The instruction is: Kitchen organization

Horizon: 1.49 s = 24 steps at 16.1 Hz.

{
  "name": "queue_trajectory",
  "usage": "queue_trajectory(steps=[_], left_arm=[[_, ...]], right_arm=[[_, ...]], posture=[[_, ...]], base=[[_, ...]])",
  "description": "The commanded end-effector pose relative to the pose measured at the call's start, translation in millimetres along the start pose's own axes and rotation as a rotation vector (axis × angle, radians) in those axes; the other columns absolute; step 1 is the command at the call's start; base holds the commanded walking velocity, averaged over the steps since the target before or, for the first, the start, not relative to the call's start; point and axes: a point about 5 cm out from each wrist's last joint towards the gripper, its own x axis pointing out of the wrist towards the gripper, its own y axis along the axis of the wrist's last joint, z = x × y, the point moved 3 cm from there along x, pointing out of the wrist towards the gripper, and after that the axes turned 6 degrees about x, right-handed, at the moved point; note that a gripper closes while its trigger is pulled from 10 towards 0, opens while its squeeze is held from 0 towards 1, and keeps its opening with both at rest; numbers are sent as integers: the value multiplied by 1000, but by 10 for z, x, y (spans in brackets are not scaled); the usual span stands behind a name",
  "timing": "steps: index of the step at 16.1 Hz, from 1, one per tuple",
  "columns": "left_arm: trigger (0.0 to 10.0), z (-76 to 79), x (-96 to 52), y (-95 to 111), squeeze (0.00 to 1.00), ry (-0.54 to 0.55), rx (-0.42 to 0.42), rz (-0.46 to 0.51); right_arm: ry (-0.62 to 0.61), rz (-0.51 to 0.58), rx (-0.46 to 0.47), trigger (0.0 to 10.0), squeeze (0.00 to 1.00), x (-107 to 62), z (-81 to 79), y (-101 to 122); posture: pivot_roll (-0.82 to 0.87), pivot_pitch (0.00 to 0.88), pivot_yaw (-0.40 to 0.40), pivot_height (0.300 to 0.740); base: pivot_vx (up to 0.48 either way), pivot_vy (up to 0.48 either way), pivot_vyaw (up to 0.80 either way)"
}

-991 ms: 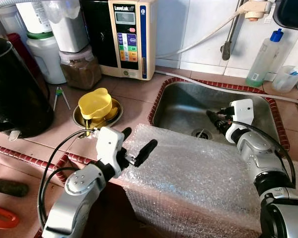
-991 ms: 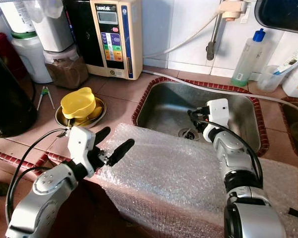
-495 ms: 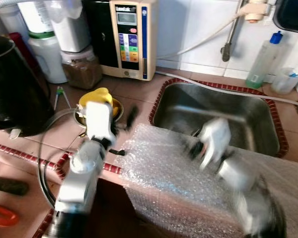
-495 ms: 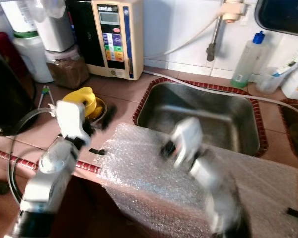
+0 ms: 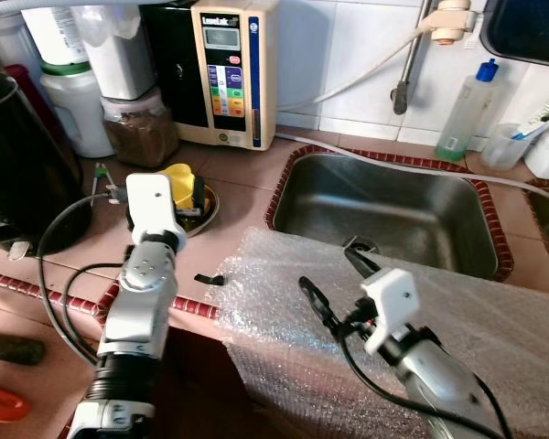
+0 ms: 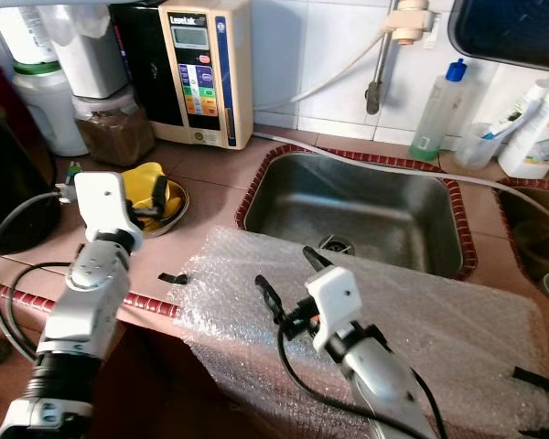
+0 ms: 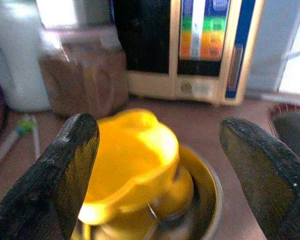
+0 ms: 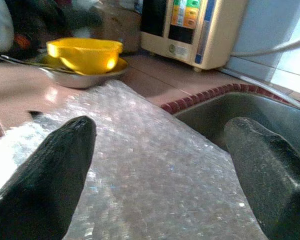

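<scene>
- Left gripper [image 7: 155,165] is open, fingers spread wide, nothing held; it has swung from above the bubble wrap's near-left corner over to the yellow cup [image 5: 185,183], now just short of it, fingers to either side in the left wrist view.
- Yellow cup sits tilted in the steel bowl [image 5: 208,207] on the counter, left of the sink; no contact yet as far as I can tell.
- Right gripper [image 5: 332,285] also open and empty; it has pulled back out of the sink [image 5: 384,208] and now hovers low over the middle of the bubble wrap [image 5: 439,320], fingers pointing toward the bowl.
- Meaning, my read: the left arm is lining up a grasp on the cup or bowl, the right is clearing away or getting ready to deal with the wrap. Organizing barely started; nothing moved off the counter.
- Edges: wrap hangs over the counter's front lip and overlaps the sink's near rim; red tile border runs along both.
- Room: bare counter between bowl and wrap is open. Behind the bowl it is tight: brown jar [image 5: 139,137], water unit [image 5: 227,73], black kettle [image 5: 23,165] to the left.
- Small black bit [image 5: 208,279] lies near the wrap's left edge; can't identify it.
</scene>
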Motion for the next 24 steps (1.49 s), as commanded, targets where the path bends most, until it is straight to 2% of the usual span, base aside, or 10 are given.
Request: queue_trajectory(steps=[1,4,10,16,17,18,19,22,23,24], left_arm=[[10000,-21,39,-35,0,20,-2,-15],[10000,-121,166,-156,0,86,-46,-85],[10000,-286,344,11,0,180,-138,-34],[10000,-446,360,-283,0,319,-233,-212],[10000,-435,380,-283,337,303,-232,-214],[10000,-442,384,-292,337,307,-224,-221],[10000,-432,391,-300,1000,303,-226,-230],[10000,-406,405,-312,1000,294,-246,-242],[1059,-375,418,-292,51,268,-272,-226],[0,-353,434,-271,0,244,-286,-216]], right_arm=[[16,-5,3,10000,1000,-32,-47,52],[43,-11,14,10000,1000,-56,-200,93],[66,-53,12,10000,1000,-105,-319,77],[94,-61,27,10000,1000,-137,-389,113],[88,-60,25,10000,1000,-136,-385,122],[86,-61,23,10000,1000,-135,-380,123],[84,-62,23,10000,1000,-134,-378,123],[86,-66,21,10000,1000,-134,-383,122],[86,-70,18,10000,1000,-130,-384,112],[85,-73,16,10000,1000,-128,-382,103]], posture=[[60,7,23,740],[49,8,19,740],[33,12,32,740],[25,15,44,740],[20,13,49,740],[20,13,49,740],[20,10,52,740],[21,7,52,740],[22,6,54,740],[23,6,52,740]], base=[[0,0,0],[0,0,0],[0,0,0],[0,0,0],[0,0,0],[0,0,0],[0,0,0],[0,0,0],[0,0,0],[0,0,0]])
